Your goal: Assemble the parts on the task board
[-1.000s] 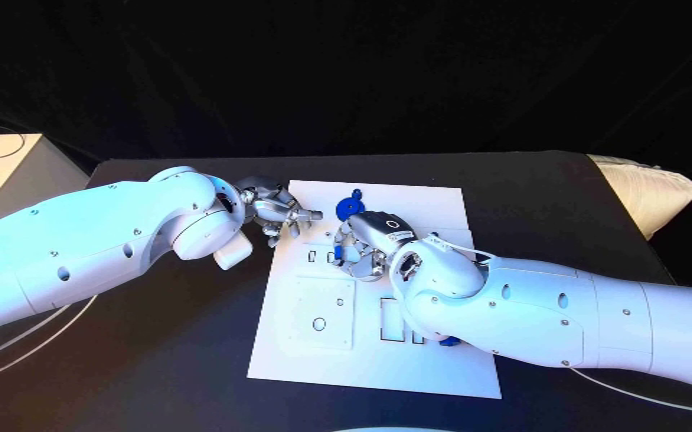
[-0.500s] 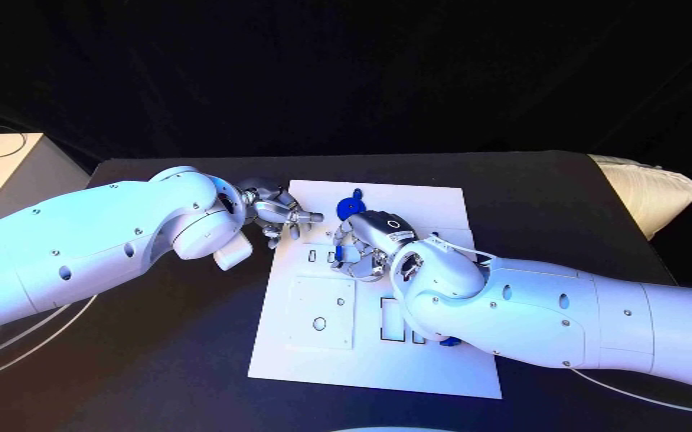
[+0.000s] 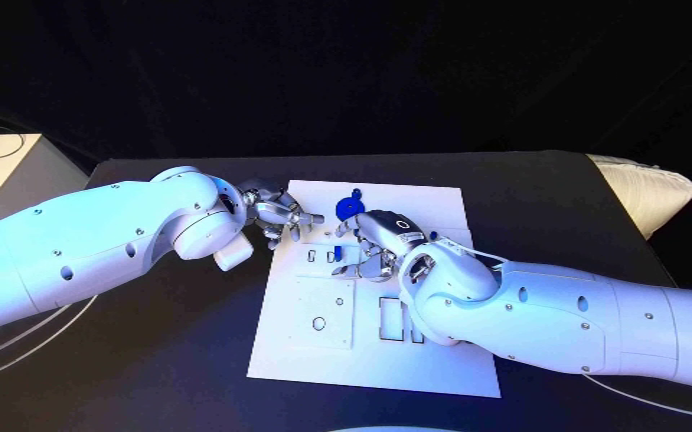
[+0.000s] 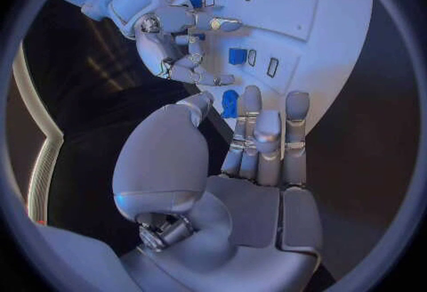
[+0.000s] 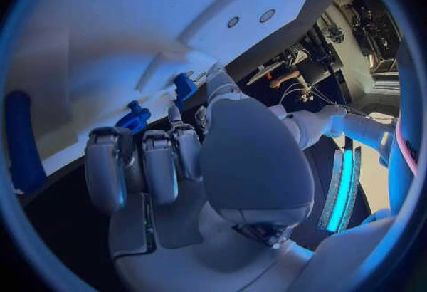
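Seating stage judged in hand: right hand point(image 3: 372, 244) poised over board point(image 3: 433, 202) slots, grip undeterminable; left hand point(image 3: 277, 214) at board's edge, fingers extended, empty; blue part point(image 3: 348, 205) lying near board's far edge; next, right hand's withdrawal from board.

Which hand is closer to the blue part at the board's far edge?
Right. The right hand is over the task board just below the blue part; the left hand sits farther off at the board's left edge.

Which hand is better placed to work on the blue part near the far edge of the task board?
Probably the right hand: it is over the task board, just short of the blue part. The left hand sits at the board's left edge.
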{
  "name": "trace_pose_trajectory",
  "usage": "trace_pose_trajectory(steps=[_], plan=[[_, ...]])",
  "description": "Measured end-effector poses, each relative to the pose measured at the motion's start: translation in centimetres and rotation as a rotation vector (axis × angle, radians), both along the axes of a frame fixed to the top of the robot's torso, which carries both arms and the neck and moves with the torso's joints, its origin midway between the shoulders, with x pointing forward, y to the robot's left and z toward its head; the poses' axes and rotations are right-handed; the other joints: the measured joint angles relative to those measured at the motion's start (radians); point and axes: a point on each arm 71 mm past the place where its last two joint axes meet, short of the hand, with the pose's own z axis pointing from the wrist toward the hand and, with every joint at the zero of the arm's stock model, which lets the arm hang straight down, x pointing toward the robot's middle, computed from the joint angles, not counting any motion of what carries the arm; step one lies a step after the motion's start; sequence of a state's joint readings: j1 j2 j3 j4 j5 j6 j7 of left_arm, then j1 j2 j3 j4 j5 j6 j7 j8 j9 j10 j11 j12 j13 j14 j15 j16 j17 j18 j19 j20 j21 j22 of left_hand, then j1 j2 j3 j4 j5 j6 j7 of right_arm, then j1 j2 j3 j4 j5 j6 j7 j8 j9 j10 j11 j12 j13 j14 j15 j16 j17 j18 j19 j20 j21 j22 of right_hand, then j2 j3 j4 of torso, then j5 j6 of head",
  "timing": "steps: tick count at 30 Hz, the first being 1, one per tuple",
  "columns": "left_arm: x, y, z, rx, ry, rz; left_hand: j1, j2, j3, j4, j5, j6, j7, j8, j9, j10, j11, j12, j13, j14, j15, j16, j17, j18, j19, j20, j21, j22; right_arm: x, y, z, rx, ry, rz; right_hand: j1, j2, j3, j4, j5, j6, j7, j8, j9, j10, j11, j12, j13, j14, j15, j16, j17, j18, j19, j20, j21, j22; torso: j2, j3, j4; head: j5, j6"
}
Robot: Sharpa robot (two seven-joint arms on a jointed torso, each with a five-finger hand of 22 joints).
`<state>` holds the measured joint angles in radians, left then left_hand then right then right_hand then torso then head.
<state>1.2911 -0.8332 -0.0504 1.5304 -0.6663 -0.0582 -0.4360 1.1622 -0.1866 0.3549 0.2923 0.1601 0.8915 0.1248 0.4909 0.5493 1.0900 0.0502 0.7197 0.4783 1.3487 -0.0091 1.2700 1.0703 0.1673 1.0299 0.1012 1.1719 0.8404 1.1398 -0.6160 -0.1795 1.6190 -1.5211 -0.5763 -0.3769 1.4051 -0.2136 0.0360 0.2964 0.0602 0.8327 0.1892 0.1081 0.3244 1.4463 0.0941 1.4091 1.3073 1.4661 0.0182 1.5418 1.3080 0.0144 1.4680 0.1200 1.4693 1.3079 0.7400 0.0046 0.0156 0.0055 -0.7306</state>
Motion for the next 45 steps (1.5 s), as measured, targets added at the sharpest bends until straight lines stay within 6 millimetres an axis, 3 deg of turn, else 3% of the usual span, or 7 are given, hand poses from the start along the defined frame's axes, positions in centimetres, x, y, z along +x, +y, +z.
trace_pose_trajectory(steps=[4, 5, 8, 15, 23, 32, 45], plan=[[0.0, -0.4, -0.1, 0.012, 0.001, -0.010, -0.018, 0.018, -0.023, 0.000, 0.000, 0.006, -0.006, 0.013, 0.023, 0.016, -0.008, 0.023, 0.007, 0.064, -0.009, 0.076, 0.108, -0.024, 0.084, -0.005, 0.067, 0.099, 0.6, -1.9, 1.8, 0.047, 0.006, 0.025, 0.051, 0.051, 0.034, -0.009, 0.010, 0.012, -0.004, 0.002, 0.000, 0.000, 0.000, 0.000, 0.000, -0.001, 0.001, 0.004, 0.000, 0.012, 0.000, 0.000, -0.037, 0.000, -0.003, -0.0006, 0.0000, 0.000, 0.002], [0.0, -0.6, -0.1, 0.019, 0.000, -0.015, -0.023, 0.023, -0.026, -0.001, 0.000, 0.009, -0.009, 0.014, 0.028, 0.022, -0.011, 0.029, 0.011, 0.073, -0.011, 0.088, 0.127, -0.030, 0.099, -0.007, 0.079, 0.117, 0.8, -2.5, 2.5, 0.064, 0.011, 0.031, 0.067, 0.056, 0.044, -0.013, 0.041, 0.022, -0.006, 0.009, 0.002, -0.002, 0.002, 0.000, 0.000, -0.001, 0.001, 0.004, 0.000, 0.016, 0.000, 0.000, -0.043, 0.000, -0.004, -0.0006, 0.0001, 0.001, 0.002], [0.1, -1.1, -0.3, 0.039, -0.002, -0.031, -0.030, 0.030, -0.036, 0.000, 0.000, 0.009, -0.009, 0.018, 0.038, 0.024, -0.012, 0.035, 0.018, 0.083, -0.018, 0.105, 0.154, -0.030, 0.120, -0.011, 0.097, 0.144, 1.7, -4.3, 4.2, 0.104, 0.034, 0.026, 0.082, 0.056, 0.053, -0.017, 0.091, 0.033, -0.011, 0.019, 0.005, -0.006, -0.002, -0.004, 0.000, -0.001, 0.001, 0.004, 0.000, 0.016, 0.000, 0.000, -0.051, 0.000, -0.008, -0.0012, 0.0000, 0.003, 0.002], [0.7, -2.0, -0.5, 0.096, -0.005, -0.070, -0.051, 0.051, -0.048, 0.000, 0.006, 0.016, -0.016, 0.034, 0.063, 0.029, -0.018, 0.063, 0.035, 0.085, -0.020, 0.107, 0.163, -0.030, 0.123, -0.014, 0.101, 0.154, 4.0, -9.2, 7.0, 0.192, 0.102, -0.065, 0.082, 0.056, 0.055, -0.014, 0.099, 0.041, -0.012, 0.027, 0.008, -0.009, -0.005, -0.004, 0.000, -0.001, 0.001, 0.004, 0.000, 0.016, 0.000, 0.000, -0.051, 0.000, -0.019, -0.0017, -0.0012, 0.011, -0.006], [1.6, -3.6, 0.0, 0.176, -0.013, -0.149, -0.089, 0.069, -0.079, 0.002, 0.006, 0.011, -0.026, 0.051, 0.100, 0.027, -0.020, 0.082, 0.051, 0.086, -0.021, 0.104, 0.155, -0.030, 0.120, -0.019, 0.101, 0.143, 5.8, -12.8, 9.3, 0.254, 0.118, -0.147, 0.082, 0.056, 0.055, -0.014, 0.099, 0.044, -0.015, 0.035, 0.009, -0.009, -0.006, -0.004, 0.000, -0.001, 0.001, 0.004, 0.000, 0.016, 0.000, 0.000, -0.051, 0.000, -0.024, 0.0035, -0.0009, 0.021, -0.014], [2.0, -5.7, -0.2, 0.246, -0.011, -0.234, -0.106, 0.069, -0.090, 0.001, 0.006, 0.003, -0.025, 0.053, 0.115, 0.018, -0.018, 0.085, 0.056, 0.086, -0.021, 0.102, 0.152, -0.030, 0.115, -0.017, 0.101, 0.139, 7.4, -14.9, 10.2, 0.277, 0.123, -0.207, 0.082, 0.055, 0.055, -0.014, 0.103, 0.044, -0.015, 0.035, 0.009, -0.013, -0.002, -0.008, 0.000, -0.001, 0.001, 0.004, 0.000, 0.016, 0.000, 0.000, -0.051, -0.001, -0.024, 0.0088, 0.0033, 0.019, -0.021], [2.6, -7.2, -0.6, 0.345, -0.024, -0.302, -0.106, 0.069, -0.091, 0.000, 0.006, -0.002, -0.023, 0.053, 0.119, 0.014, -0.021, 0.085, 0.057, 0.086, -0.021, 0.103, 0.153, -0.030, 0.115, -0.017, 0.101, 0.139, 8.3, -16.3, 10.5, 0.289, 0.121, -0.256, 0.064, 0.052, 0.052, -0.011, 0.106, 0.044, -0.015, 0.047, 0.011, -0.027, -0.006, -0.021, 0.000, -0.001, 0.001, -0.005, 0.000, 0.016, 0.000, 0.000, -0.078, 0.000, -0.023, 0.0087, 0.0021, 0.024, -0.029]])
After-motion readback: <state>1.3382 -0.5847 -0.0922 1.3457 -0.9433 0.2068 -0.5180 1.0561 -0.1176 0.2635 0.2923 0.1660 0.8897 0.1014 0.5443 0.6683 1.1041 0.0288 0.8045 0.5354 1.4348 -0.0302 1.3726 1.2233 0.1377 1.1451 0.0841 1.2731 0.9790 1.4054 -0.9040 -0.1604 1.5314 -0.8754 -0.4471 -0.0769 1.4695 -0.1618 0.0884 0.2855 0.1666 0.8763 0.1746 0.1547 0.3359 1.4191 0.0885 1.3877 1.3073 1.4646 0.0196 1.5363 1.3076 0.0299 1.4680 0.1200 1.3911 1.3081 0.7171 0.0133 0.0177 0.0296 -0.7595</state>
